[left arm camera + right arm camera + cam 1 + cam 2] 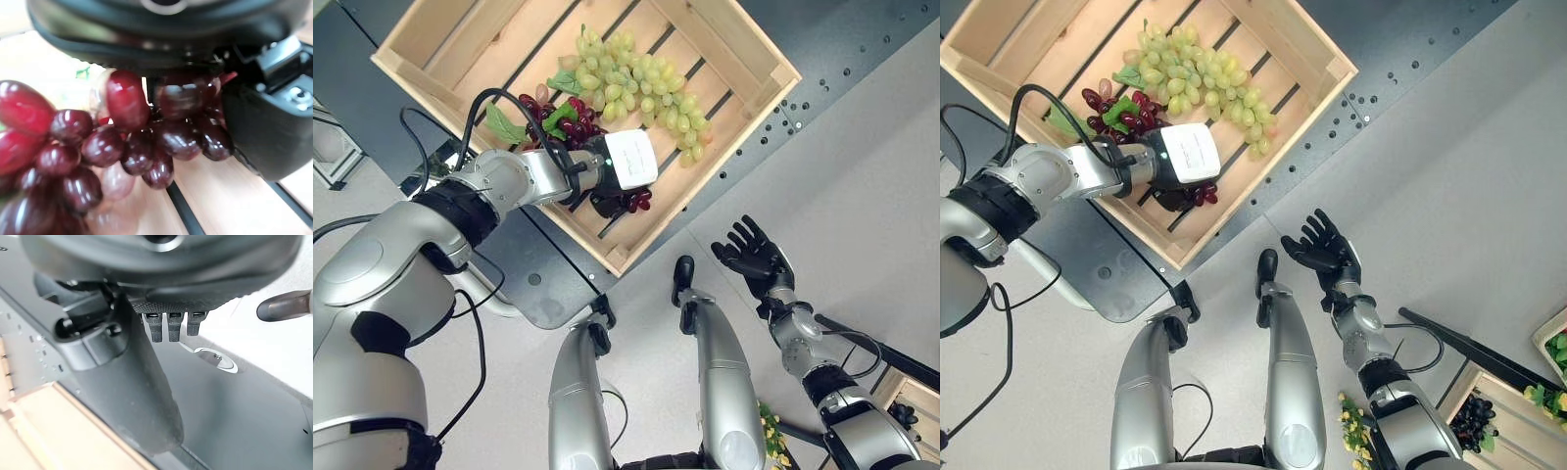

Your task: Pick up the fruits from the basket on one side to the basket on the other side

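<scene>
A wooden crate [729, 147] holds a large bunch of green grapes [636, 83] and a bunch of red grapes [563, 119] with green leaves. My left hand [625, 162], with a white cover on it, is down inside the crate on the near end of the red bunch. In the left wrist view the red grapes [122, 142] press against the palm with the thumb [264, 127] beside them, just above the crate's slats. My right hand [754, 257] hangs open over the grey floor, away from the crate, with its fingers spread.
The crate rests on a dark grey perforated platform [538, 264]. At the lower right stands another wooden crate [1508, 406] with dark grapes [1474, 421] and a green leaf [1555, 348]. Small yellow flowers stand near it.
</scene>
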